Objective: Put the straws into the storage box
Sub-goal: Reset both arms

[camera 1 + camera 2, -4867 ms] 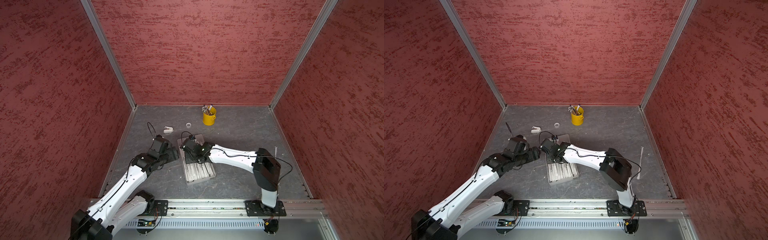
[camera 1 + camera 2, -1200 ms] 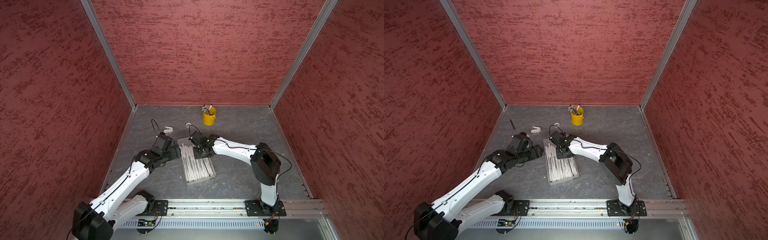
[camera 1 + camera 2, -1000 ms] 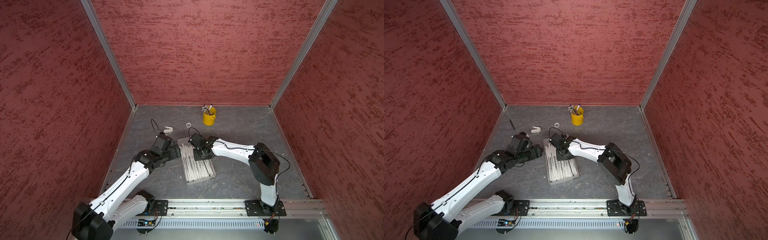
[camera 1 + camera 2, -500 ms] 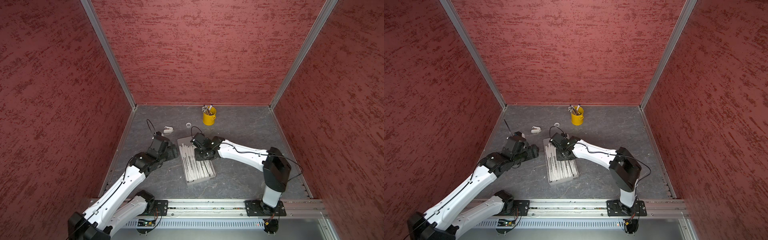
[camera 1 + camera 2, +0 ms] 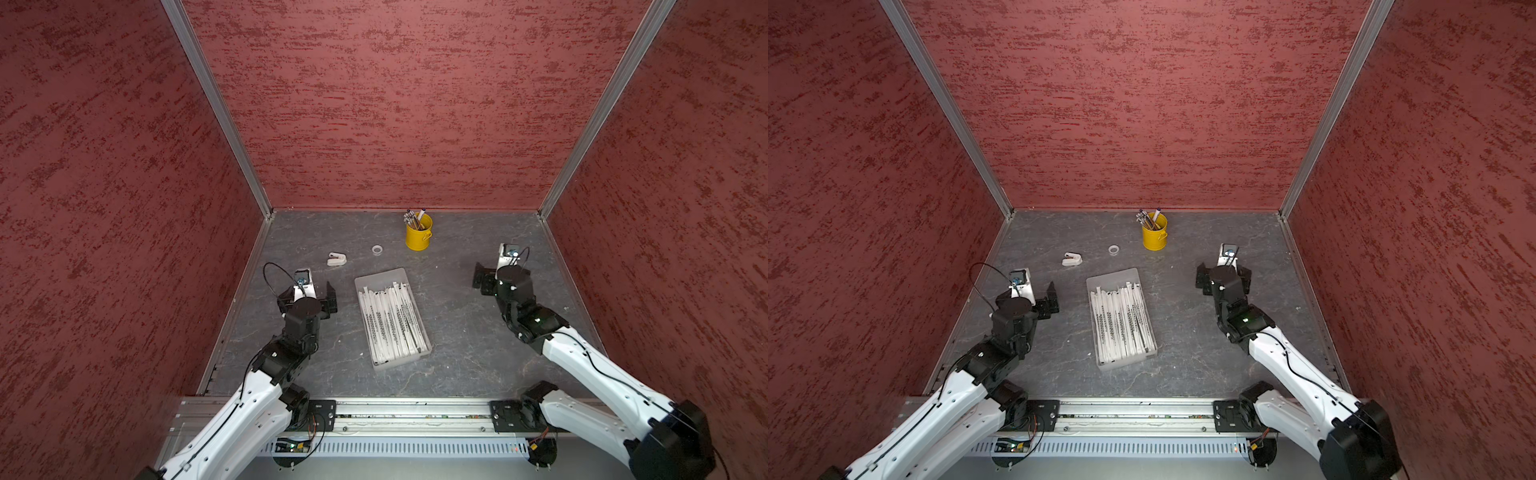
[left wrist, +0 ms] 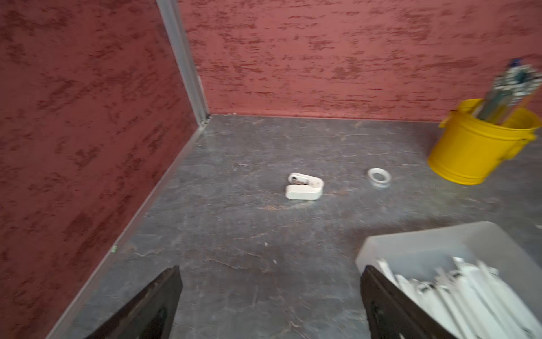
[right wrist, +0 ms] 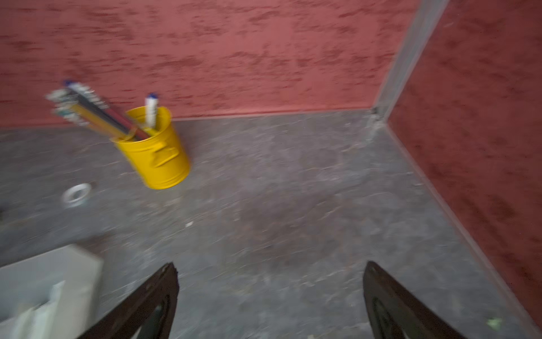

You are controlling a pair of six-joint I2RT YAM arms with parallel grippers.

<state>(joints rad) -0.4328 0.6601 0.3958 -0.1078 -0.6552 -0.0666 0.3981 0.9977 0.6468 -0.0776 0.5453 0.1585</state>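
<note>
Both jaws stand wide, each well apart from the storage box (image 5: 380, 279), straws (image 5: 392, 322) inside its walls.

**Robot test cell in a lab**

I'm looking into a closed booth. Rough red wall panels (image 5: 395, 104) meet at bare aluminium corner posts (image 5: 216, 104) above a grey stone-patterned worktop (image 5: 465, 345). Two white-and-black robot arms (image 5: 232, 419) are bolted to a slotted aluminium rail (image 5: 415, 409) along its front edge.
</note>
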